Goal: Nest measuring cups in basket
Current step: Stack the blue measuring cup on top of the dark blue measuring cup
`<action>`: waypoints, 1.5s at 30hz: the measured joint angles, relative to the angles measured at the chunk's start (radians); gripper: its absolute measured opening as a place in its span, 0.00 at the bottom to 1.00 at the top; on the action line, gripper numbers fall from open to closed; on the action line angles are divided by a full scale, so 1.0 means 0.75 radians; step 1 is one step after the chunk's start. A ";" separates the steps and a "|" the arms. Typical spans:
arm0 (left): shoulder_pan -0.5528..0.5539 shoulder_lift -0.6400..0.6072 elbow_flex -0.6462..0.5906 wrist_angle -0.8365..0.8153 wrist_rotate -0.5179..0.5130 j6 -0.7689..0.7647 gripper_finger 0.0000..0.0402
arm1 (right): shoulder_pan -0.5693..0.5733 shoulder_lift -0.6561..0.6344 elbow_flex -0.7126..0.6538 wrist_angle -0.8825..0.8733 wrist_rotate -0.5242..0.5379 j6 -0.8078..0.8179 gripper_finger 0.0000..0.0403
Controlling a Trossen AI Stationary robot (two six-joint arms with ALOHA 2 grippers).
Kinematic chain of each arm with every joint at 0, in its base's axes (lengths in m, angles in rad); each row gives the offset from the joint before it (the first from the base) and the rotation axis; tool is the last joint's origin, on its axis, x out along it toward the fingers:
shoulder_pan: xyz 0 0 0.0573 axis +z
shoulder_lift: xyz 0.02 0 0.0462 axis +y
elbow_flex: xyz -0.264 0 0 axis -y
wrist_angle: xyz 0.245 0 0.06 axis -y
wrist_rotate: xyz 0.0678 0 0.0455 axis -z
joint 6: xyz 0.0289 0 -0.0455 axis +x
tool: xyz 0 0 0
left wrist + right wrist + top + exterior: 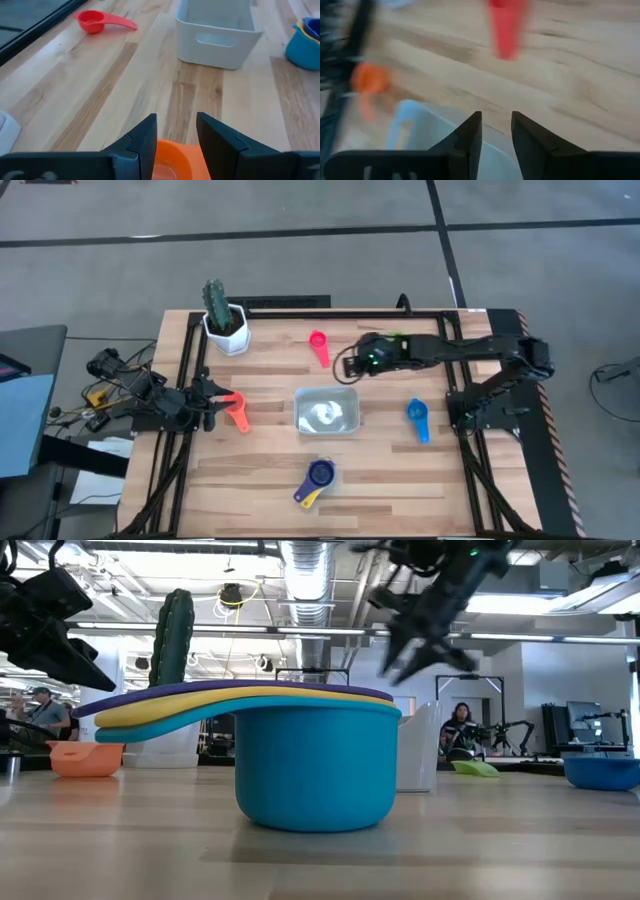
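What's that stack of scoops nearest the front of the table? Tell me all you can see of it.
The stack of cups is three plastic measuring scoops nested together: teal outermost, yellow inside it, purple on top. The round teal bowl stands upright on the wooden table, with the flat handles fanned to one side. It sits in front of the basket, apart from it. No gripper touches it.

The basket (327,412) is seen from straight above in the high view, and from nearby in the left wrist view (215,30). From table height, the low view is filled by stacked cups (315,765) close before it.
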 joint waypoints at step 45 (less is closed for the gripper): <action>0.000 0.001 0.000 -0.004 0.008 0.001 0.32 | 0.226 -0.369 -0.551 -0.772 -0.199 0.036 0.49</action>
